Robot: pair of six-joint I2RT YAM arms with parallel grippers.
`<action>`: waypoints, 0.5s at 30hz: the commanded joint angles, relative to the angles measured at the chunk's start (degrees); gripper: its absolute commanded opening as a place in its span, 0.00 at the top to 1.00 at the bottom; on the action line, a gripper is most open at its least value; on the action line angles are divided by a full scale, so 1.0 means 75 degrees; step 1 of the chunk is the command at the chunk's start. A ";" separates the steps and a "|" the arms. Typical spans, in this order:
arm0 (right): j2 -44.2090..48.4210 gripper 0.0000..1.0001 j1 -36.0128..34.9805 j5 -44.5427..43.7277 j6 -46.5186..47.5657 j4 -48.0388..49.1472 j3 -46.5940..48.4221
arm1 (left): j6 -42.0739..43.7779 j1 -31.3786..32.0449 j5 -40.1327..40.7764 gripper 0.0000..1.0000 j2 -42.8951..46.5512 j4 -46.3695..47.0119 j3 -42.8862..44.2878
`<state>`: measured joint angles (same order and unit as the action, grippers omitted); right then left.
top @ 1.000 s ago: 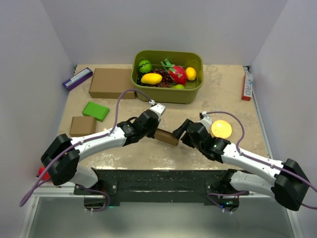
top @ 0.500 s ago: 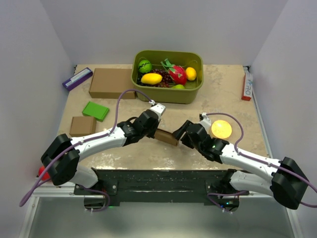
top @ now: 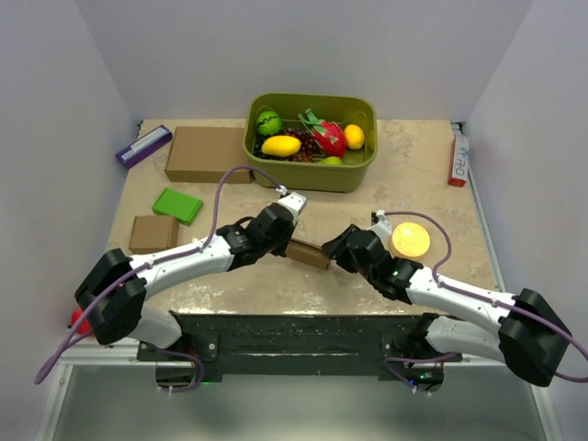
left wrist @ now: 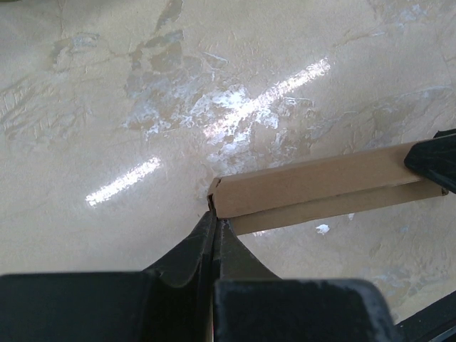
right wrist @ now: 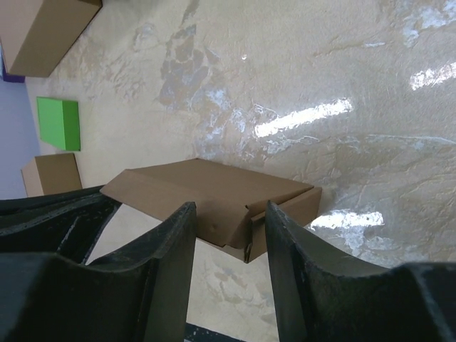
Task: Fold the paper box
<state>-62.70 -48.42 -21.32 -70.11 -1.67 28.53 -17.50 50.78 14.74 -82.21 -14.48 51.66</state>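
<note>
Looks like the flap-closing step: paper box (top: 308,254) sits dead centre, your left gripper (left wrist: 214,216) clamped on its corner, right gripper (right wrist: 229,214) jaws apart around the other end, so next you pinch gently.

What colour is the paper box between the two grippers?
Plain brown; the paper box shows best in the right wrist view.

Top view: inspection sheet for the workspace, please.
Surface: glossy beige tabletop, glare patches.
Job's things: paper box, partly folded, between both grippers.
Clutter: green bin of toy fruit, large carton, small carton, green block, purple box, yellow disc.
Grippers: left gripper shut on box's corner; right gripper open, jaws astride the other end.
Cables: purple cables loop over both arms, off the box.
Surroundings: plain white walls on three sides.
</note>
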 commanded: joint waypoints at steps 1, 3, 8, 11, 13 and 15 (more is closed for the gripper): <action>-0.0078 0.58 -0.0024 0.0136 -0.0285 0.0187 -0.0324 | -0.0245 0.0084 -0.0407 1.00 0.0145 -0.0436 -0.0126; -0.0125 0.60 -0.0024 0.0113 -0.0320 0.0188 -0.0359 | -0.0234 0.0084 -0.0465 0.98 0.0169 -0.0390 -0.0149; -0.0242 0.60 -0.0024 0.0030 -0.0391 0.0188 -0.0324 | -0.0199 0.0084 -0.0641 0.85 0.0403 -0.0261 -0.0232; -0.0301 0.61 -0.0024 -0.0063 -0.0403 0.0188 -0.0277 | -0.0198 0.0084 -0.0665 0.74 0.0567 -0.0237 -0.0278; -0.0359 0.61 -0.0024 -0.0110 -0.0391 0.0188 -0.0254 | -0.0210 0.0084 -0.0642 0.68 0.0696 -0.0237 -0.0314; -0.0371 0.61 -0.0024 -0.0169 -0.0402 0.0141 -0.0219 | -0.0222 0.0084 -0.0630 0.61 0.0755 -0.0249 -0.0325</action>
<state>-64.03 -48.34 -21.54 -72.47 2.02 27.20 -18.39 50.83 11.77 -79.13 -16.19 49.76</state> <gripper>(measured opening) 0.398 0.329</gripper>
